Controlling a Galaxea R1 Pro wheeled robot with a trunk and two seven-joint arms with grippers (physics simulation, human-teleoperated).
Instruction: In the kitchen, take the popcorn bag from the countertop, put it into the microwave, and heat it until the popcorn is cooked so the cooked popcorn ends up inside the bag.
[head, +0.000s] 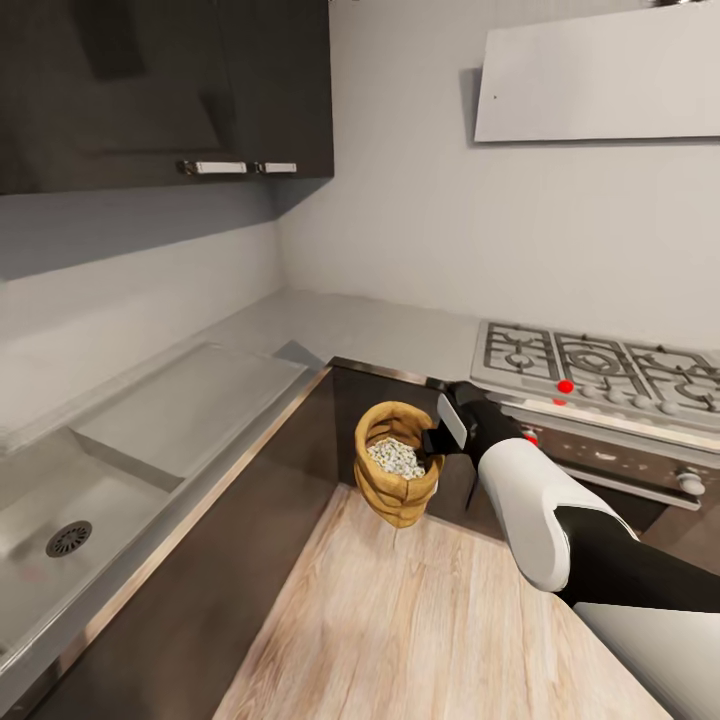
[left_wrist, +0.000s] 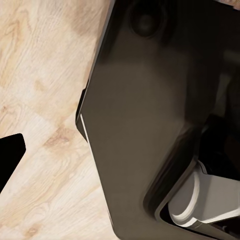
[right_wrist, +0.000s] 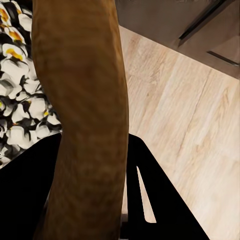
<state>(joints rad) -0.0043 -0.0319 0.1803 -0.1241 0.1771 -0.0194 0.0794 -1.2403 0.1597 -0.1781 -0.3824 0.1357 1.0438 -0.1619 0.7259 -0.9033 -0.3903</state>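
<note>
While the right gripper (head: 432, 443) pinches the rolled rim at its 3 o'clock side, the popcorn bag (head: 397, 477) hangs above the wood floor (head: 420, 620), popcorn (head: 396, 457) inside. For the left gripper, I cannot tell its state.

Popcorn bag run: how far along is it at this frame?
Pickup looks done: the right gripper holds the popcorn bag by its rolled rim, jaws shut on it, above the wood floor, off the countertop. Popcorn is inside. Left: reaching the microwave, loading, heating.
</note>
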